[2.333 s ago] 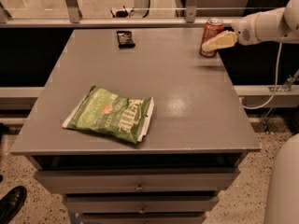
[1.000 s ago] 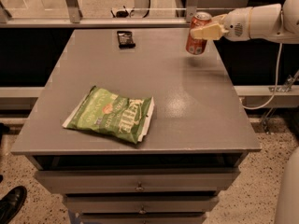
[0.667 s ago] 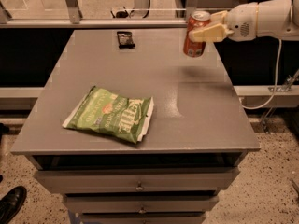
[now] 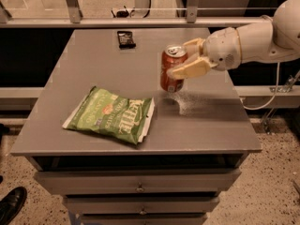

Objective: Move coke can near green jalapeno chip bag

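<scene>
Reaching in from the right, the hand [image 4: 179, 60] clamps its fingers [image 4: 193, 68] round the upright coke can [image 4: 171, 71] over the middle of the counter [image 4: 211, 121]. The green jalapeno chip bag [image 4: 112, 115] lies flat nearby, front-left, not touching.

You have 1 red-orange aluminium coke can [image 4: 168, 65], 1 crinkly green jalapeno chip bag [image 4: 112, 115], 1 flat black wrapped bar [image 4: 126, 39], 1 grey counter [image 4: 211, 123] and 1 cream gripper [image 4: 178, 59], over the counter's right half, jaws clamped on the can.
</scene>
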